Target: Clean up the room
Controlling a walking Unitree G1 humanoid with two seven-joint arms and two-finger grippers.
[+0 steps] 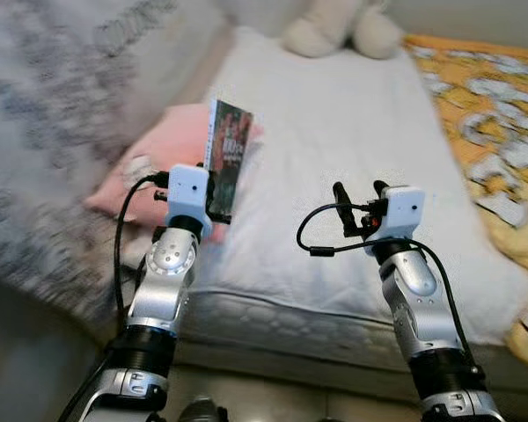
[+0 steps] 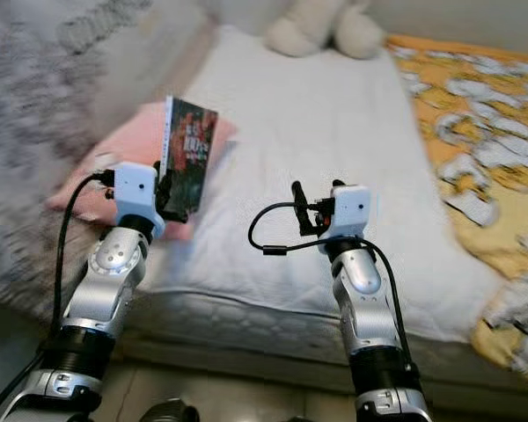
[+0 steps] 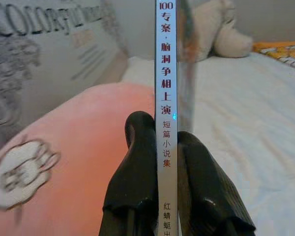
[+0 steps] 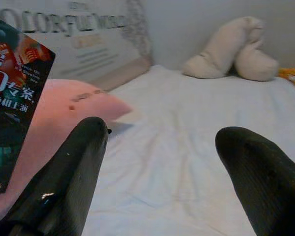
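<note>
My left gripper [image 1: 218, 195] is shut on a dark-covered book [image 1: 228, 151], held upright above the near left part of the bed. In the left wrist view the book's white spine [image 3: 166, 98] with printed characters stands between the two black fingers [image 3: 137, 162]. A pink pillow [image 1: 163, 149] lies just behind the book. My right gripper [image 1: 359, 204] hovers open over the white mattress [image 1: 334, 132], nothing between its fingers [image 4: 69, 172].
A cream plush toy [image 1: 343, 26] sits at the head of the bed. An orange and white patterned blanket [image 1: 493, 141] covers the right side. A grey printed cover [image 1: 53, 105] lies along the left. The mattress front edge [image 1: 290, 325] is close below my arms.
</note>
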